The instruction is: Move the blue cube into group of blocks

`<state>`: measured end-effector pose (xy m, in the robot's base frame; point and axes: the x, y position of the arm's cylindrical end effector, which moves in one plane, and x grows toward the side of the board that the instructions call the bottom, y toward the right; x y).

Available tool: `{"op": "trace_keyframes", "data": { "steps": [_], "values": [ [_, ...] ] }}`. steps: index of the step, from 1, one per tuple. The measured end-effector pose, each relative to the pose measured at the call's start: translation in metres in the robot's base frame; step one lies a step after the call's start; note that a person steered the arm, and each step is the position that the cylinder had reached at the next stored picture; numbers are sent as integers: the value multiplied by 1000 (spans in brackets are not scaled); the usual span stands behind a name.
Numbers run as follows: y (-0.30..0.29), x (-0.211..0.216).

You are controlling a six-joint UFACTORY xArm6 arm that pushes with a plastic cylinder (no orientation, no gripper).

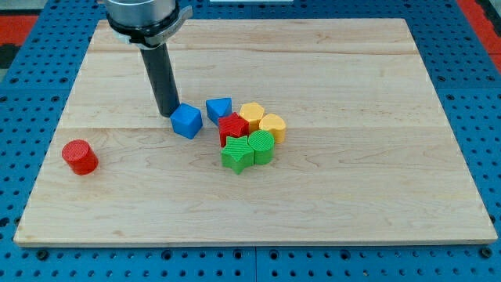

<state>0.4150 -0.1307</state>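
The blue cube (186,121) sits on the wooden board (352,180) just left of a cluster of blocks. My tip (167,113) is at the cube's upper left, touching or nearly touching it. The cluster holds a blue triangular block (219,108), a red star-like block (232,128), a yellow hexagonal block (252,113), a yellow rounded block (272,126), a green star-like block (236,153) and a green rounded block (261,146). A small gap separates the cube from the red block.
A red cylinder (79,157) stands alone near the board's left edge. The board lies on a blue perforated table (485,94).
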Motion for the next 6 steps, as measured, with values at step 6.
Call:
{"op": "trace_keyframes", "data": {
  "steps": [6],
  "values": [
    [5,53]
  ]
}}
